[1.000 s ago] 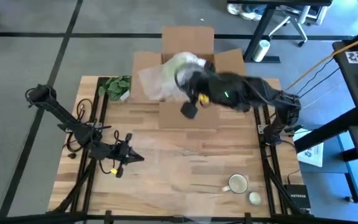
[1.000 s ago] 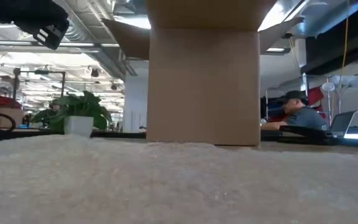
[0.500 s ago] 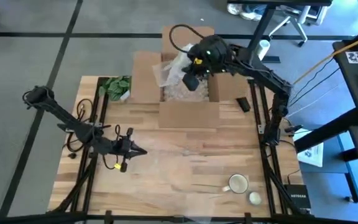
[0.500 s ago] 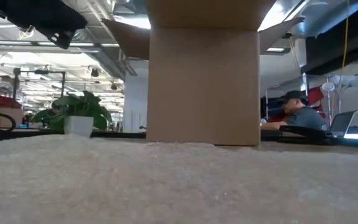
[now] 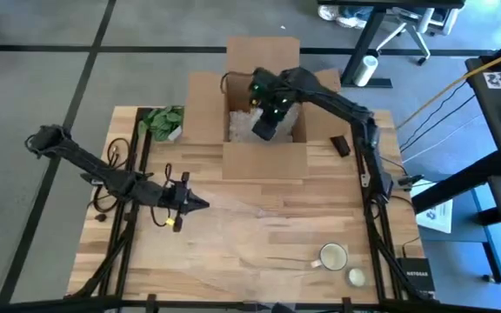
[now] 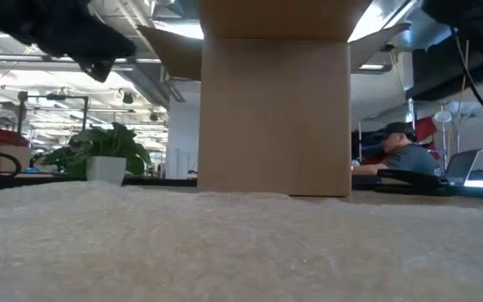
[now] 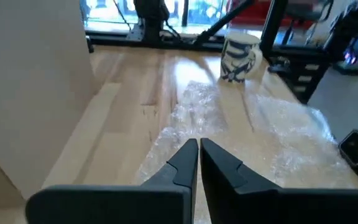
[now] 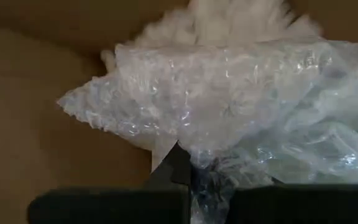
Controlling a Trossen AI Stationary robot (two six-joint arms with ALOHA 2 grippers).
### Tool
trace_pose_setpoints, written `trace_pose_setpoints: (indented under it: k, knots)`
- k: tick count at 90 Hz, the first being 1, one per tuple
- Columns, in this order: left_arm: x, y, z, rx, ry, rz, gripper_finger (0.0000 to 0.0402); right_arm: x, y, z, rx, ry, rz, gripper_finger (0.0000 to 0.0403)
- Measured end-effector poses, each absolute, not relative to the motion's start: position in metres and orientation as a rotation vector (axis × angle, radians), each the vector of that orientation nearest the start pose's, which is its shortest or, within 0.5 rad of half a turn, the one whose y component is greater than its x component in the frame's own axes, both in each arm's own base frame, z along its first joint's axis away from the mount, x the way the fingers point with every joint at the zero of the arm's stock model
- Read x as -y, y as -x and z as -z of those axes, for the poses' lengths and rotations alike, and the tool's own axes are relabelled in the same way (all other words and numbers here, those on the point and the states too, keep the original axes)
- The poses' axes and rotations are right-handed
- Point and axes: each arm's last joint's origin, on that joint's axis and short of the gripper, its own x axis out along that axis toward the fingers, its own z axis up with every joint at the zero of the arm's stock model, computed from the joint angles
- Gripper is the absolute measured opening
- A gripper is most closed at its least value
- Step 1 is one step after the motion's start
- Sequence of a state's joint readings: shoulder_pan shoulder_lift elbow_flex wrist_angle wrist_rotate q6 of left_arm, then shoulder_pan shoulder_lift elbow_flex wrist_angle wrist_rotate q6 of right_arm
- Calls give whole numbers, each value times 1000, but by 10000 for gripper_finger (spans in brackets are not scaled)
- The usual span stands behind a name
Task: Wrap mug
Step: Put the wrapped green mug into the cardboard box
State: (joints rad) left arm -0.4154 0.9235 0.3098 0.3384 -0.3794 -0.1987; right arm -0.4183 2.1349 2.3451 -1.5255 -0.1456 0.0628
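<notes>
Cardboard box (image 6: 273, 101): top and flaps cut off by the low view's upper edge; it hides the table behind it. Bubble wrap (image 8: 241, 118) in box: fills the right wrist view, covering the right gripper (image 8: 191, 171) fingertips; what they pinch is probably the wrap. Mug (image 5: 331, 256): pattern too small to read from above. Small round item (image 5: 356, 276) beside the mug: unidentifiable. Left gripper (image 6: 74, 33): partly cropped in the low view.

One camera high above looking down, one low at table level, both facing the cardboard box (image 5: 263, 139).
</notes>
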Motion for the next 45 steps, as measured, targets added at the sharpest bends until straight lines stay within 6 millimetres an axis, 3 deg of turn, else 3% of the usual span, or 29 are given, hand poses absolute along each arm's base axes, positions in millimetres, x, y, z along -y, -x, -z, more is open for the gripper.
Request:
trace_pose_setpoints:
  k: [23,45]
  knots:
    - [60,-169,-180,-225,156,7,0,153,-400,-311,-1354,-489,133,1]
    - [59,-166,-172,-244,164,3,0,154,-403,-304,-1360,-517,101,12]
